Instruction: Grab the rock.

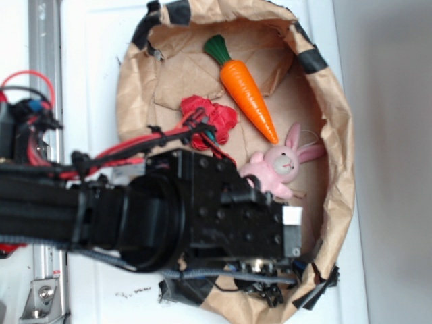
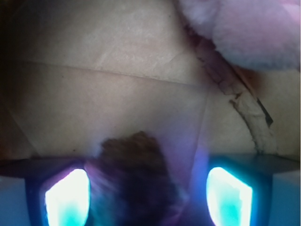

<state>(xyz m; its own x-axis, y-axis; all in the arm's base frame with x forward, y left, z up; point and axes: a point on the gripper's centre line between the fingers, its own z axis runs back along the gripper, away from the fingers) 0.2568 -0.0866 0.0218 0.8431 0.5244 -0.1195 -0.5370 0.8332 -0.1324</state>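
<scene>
In the wrist view, the gripper [image 2: 148, 197] sits spread along the bottom edge, its glowing left finger [image 2: 66, 197] at lower left and the other at lower right. The rock [image 2: 136, 179] lies between them at bottom centre, nearer the left finger, blurred, lumpy and roughly round, so no long axis can be told. Brown paper [image 2: 117, 84] lies beneath; the pink bunny [image 2: 244, 28] fills the upper right corner.
</scene>
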